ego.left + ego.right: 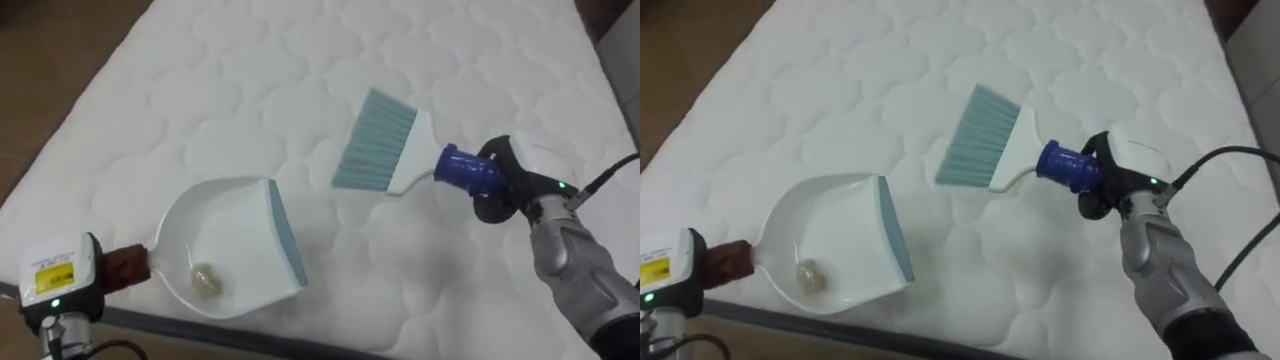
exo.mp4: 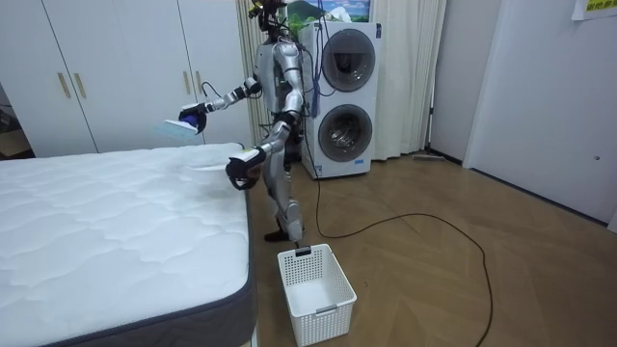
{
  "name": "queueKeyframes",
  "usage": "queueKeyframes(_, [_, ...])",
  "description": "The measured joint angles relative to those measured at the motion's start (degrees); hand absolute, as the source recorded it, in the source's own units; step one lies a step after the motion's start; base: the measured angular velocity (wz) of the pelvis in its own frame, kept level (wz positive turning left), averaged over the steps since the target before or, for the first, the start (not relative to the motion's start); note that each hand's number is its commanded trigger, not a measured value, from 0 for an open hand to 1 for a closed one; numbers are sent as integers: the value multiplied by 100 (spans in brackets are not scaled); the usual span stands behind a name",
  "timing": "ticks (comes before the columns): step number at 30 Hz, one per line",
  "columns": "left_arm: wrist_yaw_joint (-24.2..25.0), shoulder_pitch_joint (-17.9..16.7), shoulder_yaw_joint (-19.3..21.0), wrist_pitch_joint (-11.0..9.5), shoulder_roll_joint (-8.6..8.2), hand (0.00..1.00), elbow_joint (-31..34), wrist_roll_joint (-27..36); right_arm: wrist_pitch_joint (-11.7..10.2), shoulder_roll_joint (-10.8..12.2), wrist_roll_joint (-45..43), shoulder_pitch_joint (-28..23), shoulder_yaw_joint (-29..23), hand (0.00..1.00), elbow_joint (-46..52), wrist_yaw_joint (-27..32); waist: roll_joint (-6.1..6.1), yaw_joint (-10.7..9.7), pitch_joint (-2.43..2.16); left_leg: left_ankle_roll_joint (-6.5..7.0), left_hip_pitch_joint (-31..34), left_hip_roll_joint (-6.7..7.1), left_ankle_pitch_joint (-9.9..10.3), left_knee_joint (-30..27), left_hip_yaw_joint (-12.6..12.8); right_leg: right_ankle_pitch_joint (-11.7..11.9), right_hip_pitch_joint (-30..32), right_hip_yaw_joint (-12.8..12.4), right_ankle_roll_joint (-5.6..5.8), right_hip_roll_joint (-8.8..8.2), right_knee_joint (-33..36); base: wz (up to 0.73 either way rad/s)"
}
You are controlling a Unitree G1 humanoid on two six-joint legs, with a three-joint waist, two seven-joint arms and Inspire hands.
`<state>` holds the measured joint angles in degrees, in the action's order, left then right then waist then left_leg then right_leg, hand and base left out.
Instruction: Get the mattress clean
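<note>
A white dustpan (image 1: 228, 243) with a grey-blue lip hangs over the quilted white mattress (image 1: 230, 80) near its front edge. A small pale crumpled scrap (image 1: 205, 282) sits inside the pan. My left hand (image 1: 62, 283) is at the lower left, shut on the pan's brown handle (image 1: 128, 262). A hand brush (image 1: 378, 143) with pale blue bristles hangs over the mattress to the right of the pan, bristles pointing left. My right hand (image 1: 507, 183) is curled round its blue handle (image 1: 463, 168). In the room view the brush (image 2: 177, 125) is held above the bed.
I stand at the bed's corner, in front of a stacked washer and dryer (image 2: 344, 96). A white laundry basket (image 2: 315, 281) sits on the wooden floor beside the bed. White wardrobes (image 2: 106, 67) line the wall behind the bed.
</note>
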<state>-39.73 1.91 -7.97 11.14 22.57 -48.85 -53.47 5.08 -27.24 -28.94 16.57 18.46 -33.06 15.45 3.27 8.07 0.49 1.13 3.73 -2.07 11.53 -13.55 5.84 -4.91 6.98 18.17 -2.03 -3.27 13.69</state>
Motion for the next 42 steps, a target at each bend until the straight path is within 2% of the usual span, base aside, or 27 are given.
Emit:
queueKeyframes(2, [2, -104, 112, 1, -46, 100, 49, 15, 10, 12, 121, -20, -8, 0, -1, 22, -23, -21, -3, -17, 18, -3, -15, -57, -49, -25, -62, 115, -8, -35, 0, 27])
queueKeyframes(5, [2, -238, 113, 17, -112, 100, 124, 171, 65, 13, 425, -120, -55, 0, -1, 148, -42, -171, -10, -27, 117, -1, 0, -243, -156, -163, -209, 365, 31, -101, 9, 53])
queueKeyframes(7, [3, -235, 113, -5, -173, 100, 141, 227, 70, 30, 633, -215, -254, 0, 11, 249, -48, -276, -9, -23, 223, -22, 0, -338, -56, -238, -258, 608, 48, -162, 33, 76])
queueKeyframes(9, [27, -242, 115, -20, -238, 100, 146, 232, 70, 49, 837, -350, -441, 0, 18, 419, -54, -317, -12, -21, 254, -119, -1, -417, 378, -375, -331, 738, 89, -230, 136, 63])
queueKeyframes(12, [51, -245, 114, -35, -311, 100, 162, 353, 71, 65, 1039, -427, -477, 0, 185, 533, -118, -344, -8, -21, 302, -110, 0, -445, 327, -421, -440, 1013, 116, -278, 116, 40])
queueKeyframes(16, [60, -243, 120, -47, -356, 100, 265, 326, 71, 254, 1114, -595, -571, 0, 306, 569, -149, -369, -3, -20, 304, -101, -1, -446, 327, -484, -578, 1083, 156, -281, 82, 42])
queueKeyframes(21, [68, -289, 145, -134, -389, 100, 271, 332, 77, 572, 1096, -1106, -769, 0, 411, 780, -342, -385, -29, 23, 261, 0, -27, -365, 333, -569, -743, 1023, 291, -365, 119, 39])
queueKeyframes(25, [84, -294, 332, -187, -395, 100, 275, 321, 86, 633, 1349, -1242, -829, 0, 451, 783, -371, -460, -43, 101, 163, 115, -78, -221, 328, -632, -903, 838, 395, -415, 123, 47])
queueKeyframes(27, [216, -294, 377, -189, -395, 100, 423, 319, 86, 637, 1571, -1277, -917, 0, 509, 919, -366, -529, -47, 148, 159, 285, -105, -221, 23, -654, -1039, 776, 433, -450, 119, 69])
queueKeyframes(28, [263, -298, 369, -194, -396, 100, 496, 318, 86, 637, 1636, -1326, -953, 0, 562, 962, -364, -548, -47, 164, 156, 311, -114, -219, -76, -657, -1084, 767, 439, -457, 119, 99])
queueKeyframes(29, [306, -336, 365, -199, -399, 100, 647, 320, 90, 637, 1738, -1439, -1031, 0, 741, 981, -354, -633, -52, 203, 155, 402, -139, -214, -316, -673, -1165, 644, 465, -467, 128, 107])
queueKeyframes(30, [330, -358, 358, -212, -415, 100, 745, 320, 90, 637, 1760, -1574, -1113, 0, 945, 998, -348, -678, -61, 236, 139, 497, -162, -239, -540, -688, -1227, 405, 490, -470, 144, 108])
queueKeyframes(31, [337, -362, 349, -212, -416, 100, 770, 320, 89, 638, 1774, -1600, -1126, 0, 999, 1005, -346, -709, -61, 246, 136, 520, -170, -268, -655, -691, -1261, 317, 494, -467, 154, 104])
queueKeyframes(33, [456, -376, 309, -221, -420, 100, 838, 323, 89, 651, 1821, -1691, -1147, 0, 1086, 1003, -334, -823, -60, 261, 168, 659, -179, -386, -1150, -731, -1303, 74, 535, -456, 303, 100])
queueKeyframes(34, [466, -384, 304, -236, -423, 100, 847, 324, 89, 660, 1821, -1758, -1169, 0, 1151, 995, -321, -823, -63, 262, 175, 699, -179, -403, -1258, -757, -1314, -49, 533, -446, 298, 85])
queueKeyframes(35, [510, -395, 307, -244, -426, 100, 856, 330, 89, 700, 1821, -1882, -1226, 0, 1297, 967, -303, -821, -58, 263, 190, 749, -180, -431, -1449, -860, -1318, -448, 498, -352, 196, 74])
queueKeyframes(36, [564, -402, 319, -236, -429, 100, 878, 324, 88, 753, 1823, -1986, -1294, 0, 1436, 935, -292, -806, -45, 258, 231, 785, -181, -468, -1609, -900, -1257, -817, 431, -154, -123, 68])
queueKeyframes(37, [582, -411, 329, -232, -434, 100, 891, 325, 88, 761, 1842, -2013, -1297, 0, 1478, 935, -287, -777, -39, 246, 250, 791, -185, -488, -1622, -845, -1172, -922, 426, -74, -295, 61])
queueKeyframes(38, [630, -459, 335, -221, -499, 100, 925, 318, 100, 749, 1949, -2095, -1309, 0, 1553, 934, -344, -758, -58, 209, 263, 797, -197, -492, -1708, -761, -1111, -917, 327, -6, -271, 40])
queueKeyframes(39, [626, -506, 345, -229, -521, 100, 973, 275, 108, 753, 2009, -2113, -1307, 0, 1616, 927, -352, -693, -66, 177, 268, 816, -222, -415, -1700, -774, -1167, -864, 296, 0, -277, 33])
queueKeyframes(42, [618, -572, 419, -245, -582, 100, 1041, 204, 109, 738, 2374, -2099, -1322, 0, 1631, 777, -335, -611, -47, 145, 312, 827, -303, -285, -1712, -768, -1178, -695, 276, 7, -281, 29])
